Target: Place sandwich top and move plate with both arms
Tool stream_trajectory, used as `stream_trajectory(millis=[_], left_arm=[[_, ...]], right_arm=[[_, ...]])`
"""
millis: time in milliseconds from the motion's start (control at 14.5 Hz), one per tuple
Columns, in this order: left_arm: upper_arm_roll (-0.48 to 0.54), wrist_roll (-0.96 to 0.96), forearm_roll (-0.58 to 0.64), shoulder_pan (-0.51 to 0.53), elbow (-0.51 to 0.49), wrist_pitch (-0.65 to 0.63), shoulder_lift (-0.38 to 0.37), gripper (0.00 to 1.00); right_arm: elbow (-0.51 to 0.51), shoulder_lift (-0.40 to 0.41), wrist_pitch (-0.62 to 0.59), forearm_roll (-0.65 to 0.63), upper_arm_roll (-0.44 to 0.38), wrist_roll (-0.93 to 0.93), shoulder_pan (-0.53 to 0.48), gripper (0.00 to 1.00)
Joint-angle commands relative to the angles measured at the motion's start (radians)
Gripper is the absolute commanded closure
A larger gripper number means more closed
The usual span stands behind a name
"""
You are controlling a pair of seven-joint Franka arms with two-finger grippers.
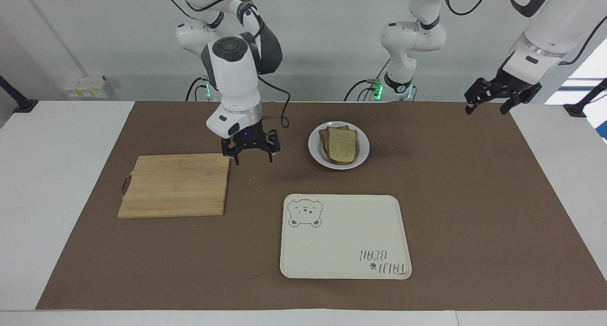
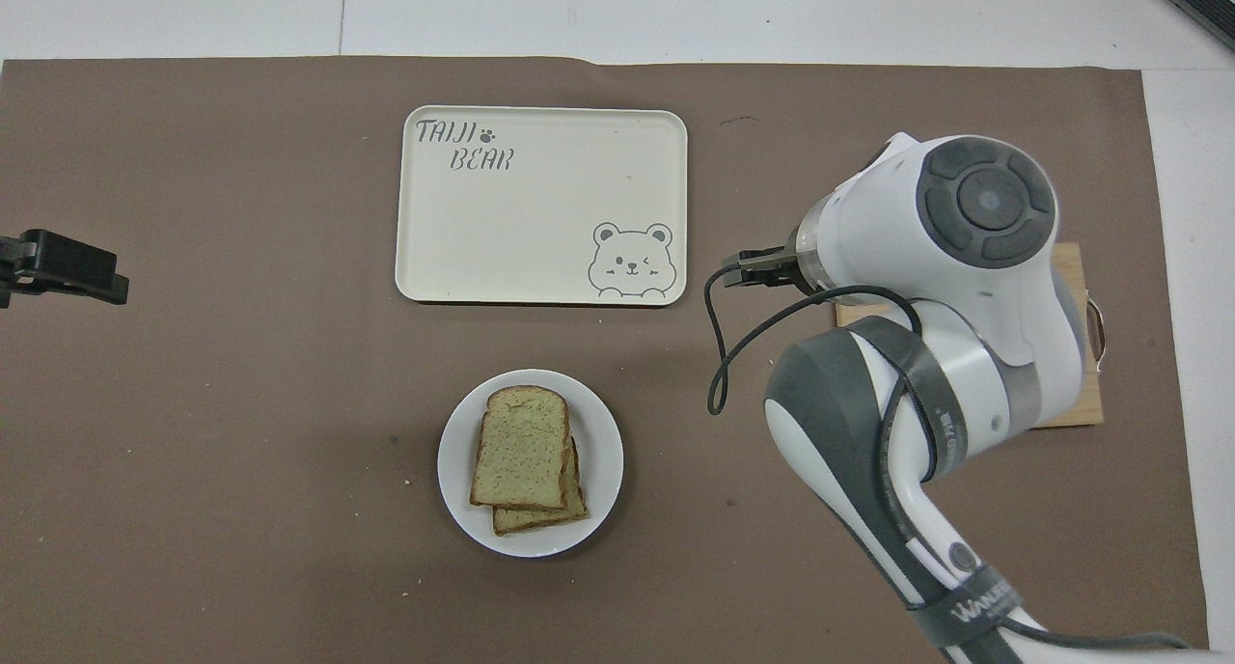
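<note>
My right gripper (image 1: pixel 250 159) hangs in the air with its fingers spread and nothing between them, over the brown mat (image 1: pixel 474 198) right at the corner of the wooden cutting board (image 1: pixel 175 186). The board lies under and beside me, toward my right arm's end of the table. In the overhead view my own arm covers most of the board, and only the tip of the gripper (image 2: pixel 757 268) peeks out.

Just off to the side of this gripper, toward my left arm's end, sits the plate (image 1: pixel 315 148) on the mat, a short way apart from my fingers and untouched. On it the sandwich top (image 1: pixel 342 143) lies flat on a lower slice (image 1: pixel 325 135), slightly askew, so an edge of the lower slice shows.

Farther from me than both the gripper and the plate rests the cream tray (image 1: pixel 332 240) with the bear drawing, bare, near the plate without touching it.

Well away, my left gripper (image 1: pixel 491 101) waits raised over the mat's edge at its own end of the table, fingers spread too, holding nothing.
</note>
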Motion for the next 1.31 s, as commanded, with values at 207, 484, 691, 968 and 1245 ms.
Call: stream_trajectory(millis=[207, 484, 691, 968, 1245], left_arm=[[0.002, -0.009, 0.012, -0.001, 0.005, -0.007, -0.001, 0.00], [0.002, -0.009, 0.012, -0.001, 0.005, -0.007, -0.001, 0.00], [0.002, -0.009, 0.012, -0.001, 0.005, -0.007, -0.001, 0.00], [0.002, -0.009, 0.012, -0.001, 0.005, -0.007, -0.001, 0.00], [0.002, -0.009, 0.012, -0.001, 0.005, -0.007, -0.001, 0.00]], right_arm=[[0.046, -0.092, -0.100, -0.014, 0.010, -0.012, -0.089, 0.00], [0.047, -0.144, -0.145, -0.003, -0.001, -0.015, -0.122, 0.00], [0.050, -0.160, -0.175, 0.002, -0.021, -0.015, -0.124, 0.00], [0.111, -0.170, -0.237, 0.002, -0.038, -0.014, -0.125, 0.00], [0.165, -0.173, -0.312, 0.006, -0.102, -0.017, -0.127, 0.00]])
